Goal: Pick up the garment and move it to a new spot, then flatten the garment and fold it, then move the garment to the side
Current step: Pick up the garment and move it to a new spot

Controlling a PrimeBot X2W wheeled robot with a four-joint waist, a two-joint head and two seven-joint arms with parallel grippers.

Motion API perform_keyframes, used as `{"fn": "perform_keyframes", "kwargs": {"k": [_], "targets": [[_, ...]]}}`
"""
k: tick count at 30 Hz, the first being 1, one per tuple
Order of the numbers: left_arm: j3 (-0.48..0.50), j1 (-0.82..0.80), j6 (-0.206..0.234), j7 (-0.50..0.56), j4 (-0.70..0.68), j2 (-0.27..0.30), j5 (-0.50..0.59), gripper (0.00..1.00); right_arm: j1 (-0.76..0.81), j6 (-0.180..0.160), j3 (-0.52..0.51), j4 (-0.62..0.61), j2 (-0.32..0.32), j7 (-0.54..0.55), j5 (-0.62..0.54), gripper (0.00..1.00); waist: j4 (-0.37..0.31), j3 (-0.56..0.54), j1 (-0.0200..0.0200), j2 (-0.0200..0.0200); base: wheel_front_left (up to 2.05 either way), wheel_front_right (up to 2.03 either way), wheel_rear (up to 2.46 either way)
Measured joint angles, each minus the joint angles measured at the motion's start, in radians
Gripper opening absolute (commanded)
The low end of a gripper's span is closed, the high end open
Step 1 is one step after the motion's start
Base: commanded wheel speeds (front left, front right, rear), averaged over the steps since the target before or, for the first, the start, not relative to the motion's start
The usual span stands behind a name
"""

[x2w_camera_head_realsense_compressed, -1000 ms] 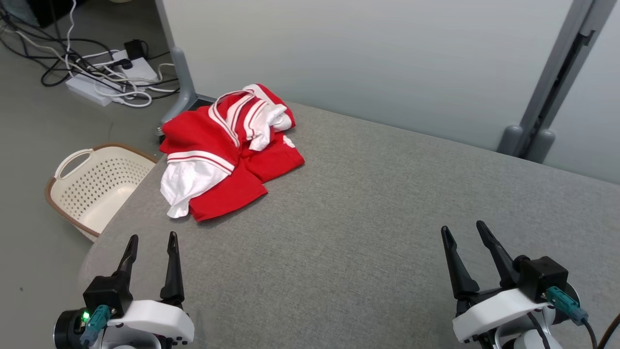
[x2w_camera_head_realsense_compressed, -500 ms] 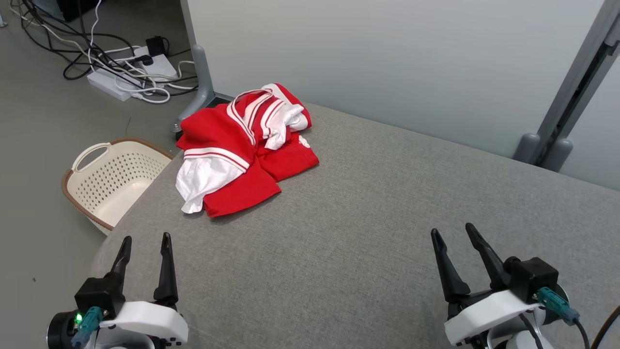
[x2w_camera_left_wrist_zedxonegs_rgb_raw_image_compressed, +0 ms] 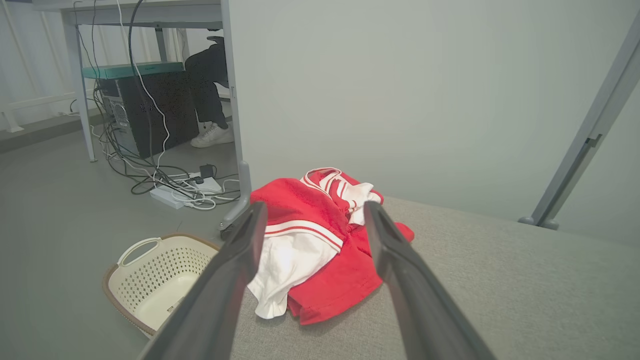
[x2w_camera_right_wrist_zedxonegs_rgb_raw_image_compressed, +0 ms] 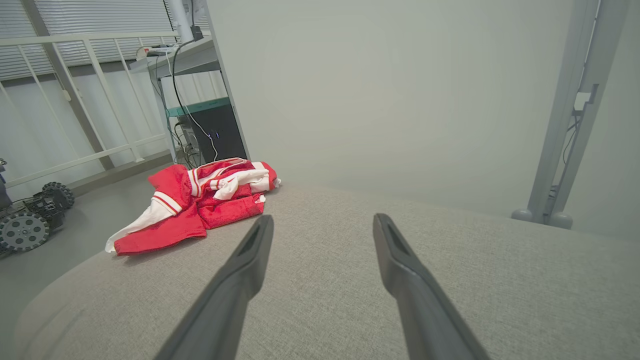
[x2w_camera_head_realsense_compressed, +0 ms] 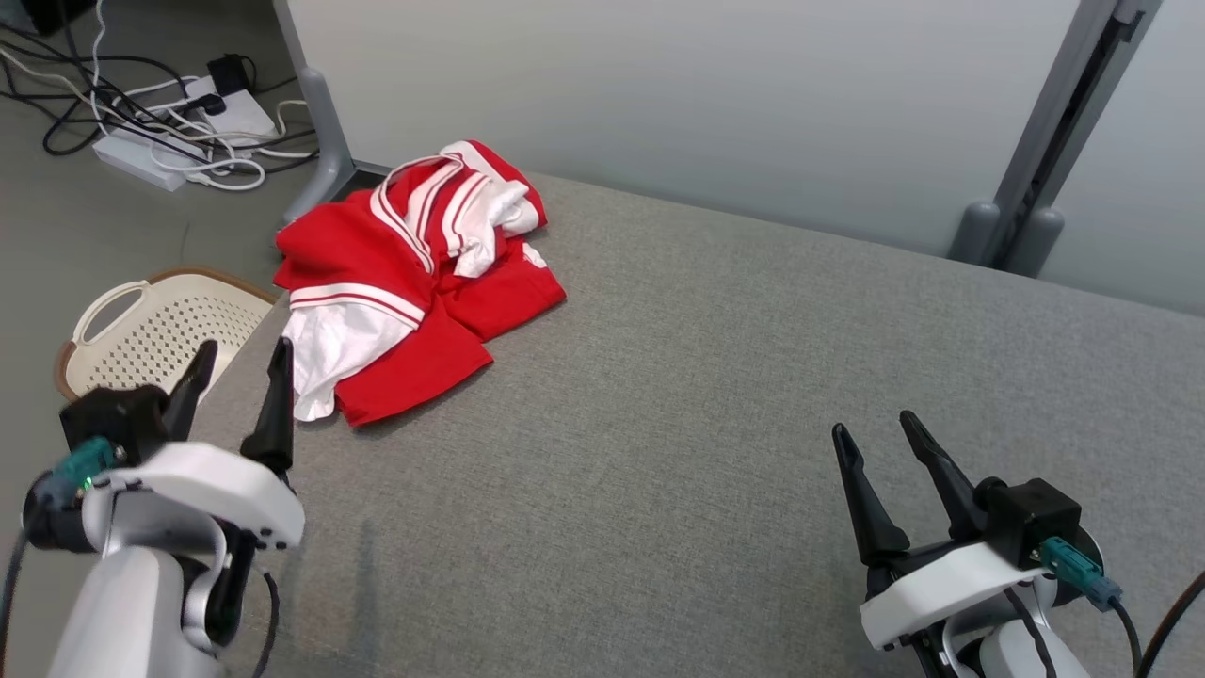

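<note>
Jaws wide, empty, clear of garment [x2w_camera_head_realsense_compressed: 358, 254]

Garment [x2w_camera_head_realsense_compressed: 377, 254] lies on table [x2w_camera_head_realsense_compressed: 706, 424], far left corner. Basket [x2w_camera_head_realsense_compressed: 151, 330] stands on floor [x2w_camera_head_realsense_compressed: 56, 235], left of table. Cables [x2w_camera_head_realsense_compressed: 160, 141] lie on floor behind basket. Partition [x2w_camera_head_realsense_compressed: 706, 113] stands behind table.

This looks like a robotics lab or test bay in an office-type room. A grey fabric-covered surface [x2w_camera_head_realsense_compressed: 715, 443] stands against pale partition panels [x2w_camera_head_realsense_compressed: 659, 94] held by grey metal posts [x2w_camera_head_realsense_compressed: 1040, 132], with bare grey floor [x2w_camera_head_realsense_compressed: 56, 245] around it. A tangle of cables and white power strips [x2w_camera_head_realsense_compressed: 141, 155] lies on that floor, a black computer tower [x2w_camera_left_wrist_zedxonegs_rgb_raw_image_compressed: 155, 110] sits under a desk [x2w_camera_left_wrist_zedxonegs_rgb_raw_image_compressed: 125, 15] beside a person's leg and white shoe [x2w_camera_left_wrist_zedxonegs_rgb_raw_image_compressed: 212, 132], and a small wheeled machine [x2w_camera_right_wrist_zedxonegs_rgb_raw_image_compressed: 30, 215] is parked near a white railing [x2w_camera_right_wrist_zedxonegs_rgb_raw_image_compressed: 75, 100] and window blinds [x2w_camera_right_wrist_zedxonegs_rgb_raw_image_compressed: 100, 20].
</note>
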Motion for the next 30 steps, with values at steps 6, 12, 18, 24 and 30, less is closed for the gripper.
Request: {"fn": "perform_keyframes", "kwargs": {"k": [6, 12, 18, 24, 30], "targets": [[-0.005, -0.166, -0.027, 0.128, 0.078, 0.06, -0.055, 1.0, -0.047, 0.0, -0.001, 0.005, -0.001, 0.0, -0.018, 1.0, -0.038, 0.061, 0.0, 0.0, 0.0, 0.0, 0.0], [-0.004, -0.345, -0.043, 0.215, 0.212, 0.116, -0.133, 1.0, -0.098, 0.0, -0.002, 0.002, -0.003, 0.0, -0.028, 1.0, -0.092, 0.131, 0.0, 0.0, 0.0, 0.0, 0.0], [-0.029, -0.464, -0.047, 0.331, 0.346, 0.162, -0.195, 1.0, -0.128, 0.0, -0.009, -0.006, -0.005, 0.0, -0.036, 1.0, -0.146, 0.18, 0.0, 0.0, 0.0, 0.0, 0.0], [-0.029, -0.568, -0.05, 0.417, 0.504, 0.224, -0.249, 1.0, -0.166, 0.0, -0.013, -0.016, -0.005, -0.001, -0.041, 1.0, -0.217, 0.231, 0.0, 0.0, 0.0, 0.0, 0.0], [-0.008, -0.618, -0.05, 0.436, 0.64, 0.276, -0.295, 1.0, -0.18, 0.0, -0.025, -0.039, -0.003, -0.001, -0.049, 1.0, -0.289, 0.276, 0.0, 0.0, 0.0, 0.0, 0.0]]}}
